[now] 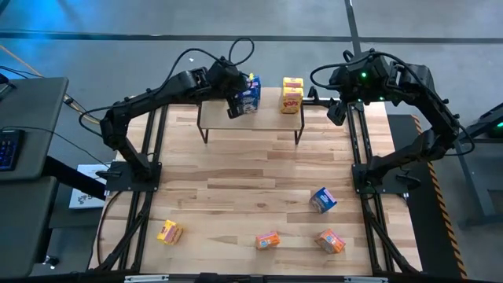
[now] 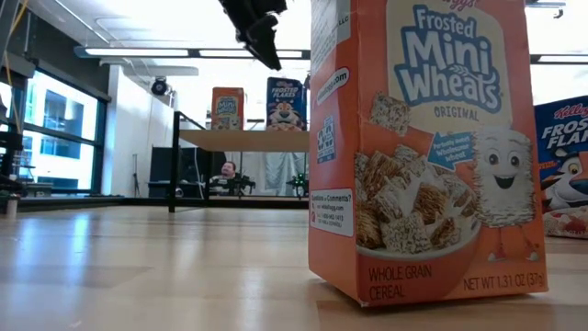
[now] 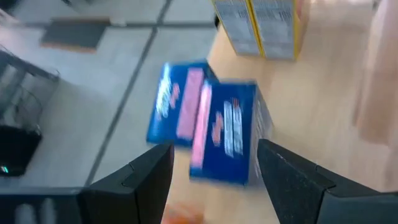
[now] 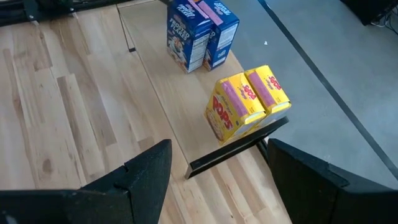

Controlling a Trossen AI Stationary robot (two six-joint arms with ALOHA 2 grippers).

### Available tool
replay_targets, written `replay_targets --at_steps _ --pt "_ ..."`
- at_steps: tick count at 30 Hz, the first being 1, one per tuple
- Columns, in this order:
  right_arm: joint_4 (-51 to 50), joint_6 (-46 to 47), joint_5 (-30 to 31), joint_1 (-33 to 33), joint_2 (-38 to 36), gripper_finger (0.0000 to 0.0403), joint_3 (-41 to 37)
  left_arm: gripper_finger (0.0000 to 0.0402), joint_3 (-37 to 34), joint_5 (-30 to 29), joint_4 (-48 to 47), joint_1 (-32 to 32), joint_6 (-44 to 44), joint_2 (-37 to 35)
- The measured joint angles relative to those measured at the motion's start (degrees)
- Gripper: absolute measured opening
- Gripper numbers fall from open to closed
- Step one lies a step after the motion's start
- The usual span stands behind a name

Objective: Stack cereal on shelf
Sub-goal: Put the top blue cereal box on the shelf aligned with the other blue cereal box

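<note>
The shelf (image 1: 251,119) stands at the table's far side. On it stand two blue cereal boxes (image 1: 251,94) side by side and two yellow ones (image 1: 292,94) toward its right end. The low view also shows an orange box (image 2: 228,108) on the shelf (image 2: 241,139), beside a blue box (image 2: 287,103). My left gripper (image 1: 235,107) hangs open above the shelf, just near of the blue boxes (image 3: 205,121), touching nothing. My right gripper (image 1: 337,111) is open beyond the shelf's right end, looking at the yellow boxes (image 4: 247,102).
More boxes lie on the table's near half: a blue one (image 1: 323,200), a yellow-orange one (image 1: 169,232) and two orange ones (image 1: 267,240) (image 1: 331,240). The orange Mini Wheats box (image 2: 423,147) fills much of the low view's right half. Bare wood lies between shelf and boxes.
</note>
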Motion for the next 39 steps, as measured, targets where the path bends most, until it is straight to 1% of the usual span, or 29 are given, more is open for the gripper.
replay_targets --at_steps 2,6,9,11,13,18,34,39 --pt "0.0 0.0 0.0 0.0 0.0 0.0257 0.0 0.0223 1.2 -0.2 -3.9 -0.2 -1.2 -0.1" --pt "0.0 0.0 0.0 0.0 0.0 0.0257 0.0 0.0223 1.1 -0.8 -10.9 -0.5 -3.4 -0.2" --pt "0.0 0.0 0.0 0.0 0.0 0.0257 0.0 0.0223 1.0 -4.3 -12.9 -0.5 -4.9 -0.3" --pt "0.0 0.0 0.0 0.0 0.0 0.0257 0.0 0.0223 0.4 -7.5 -12.3 -0.4 -5.7 -0.3" --pt "0.0 0.0 0.0 0.0 0.0 0.0257 0.0 0.0223 -0.4 -9.4 -10.7 0.0 -6.3 -0.3" --pt "0.0 0.0 0.0 0.0 0.0 0.0257 0.0 0.0223 -2.2 -9.2 -6.9 1.2 -6.4 -0.2" --pt "0.0 0.0 0.0 0.0 0.0 0.0257 0.0 0.0223 -2.3 -9.0 -3.1 1.1 -5.3 3.2" --pt "0.0 0.0 0.0 0.0 0.0 0.0257 0.0 0.0223 -2.3 -9.1 0.4 1.1 -5.1 3.2"
